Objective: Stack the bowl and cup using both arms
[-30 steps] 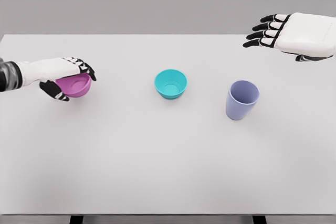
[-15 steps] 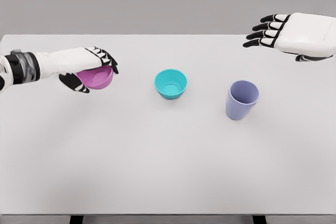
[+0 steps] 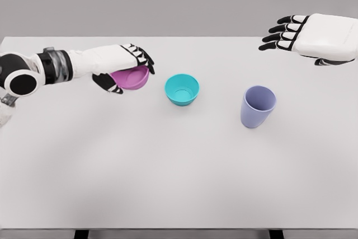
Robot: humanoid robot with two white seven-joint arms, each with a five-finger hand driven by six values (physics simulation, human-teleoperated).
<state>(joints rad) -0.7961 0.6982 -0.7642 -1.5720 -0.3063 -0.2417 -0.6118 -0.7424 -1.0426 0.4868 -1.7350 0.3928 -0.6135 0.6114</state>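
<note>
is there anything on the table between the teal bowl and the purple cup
Nothing. In the head view, only bare white table lies between the teal bowl and the purple cup.

We see a smooth, matt, plastic-looking magenta bowl [image 3: 132, 78] at about nine o'clock; a teal round bowl [image 3: 182, 89] of the same matt plastic look at the centre; a lavender tumbler cup [image 3: 257, 106] at three o'clock, smooth with a soft sheen; the pale grey tabletop [image 3: 179, 166] looks flat, matt and unmarked; the left hand [image 3: 120, 64] and the right hand [image 3: 305, 36] show hard white glossy shells with dull black finger segments.
</note>
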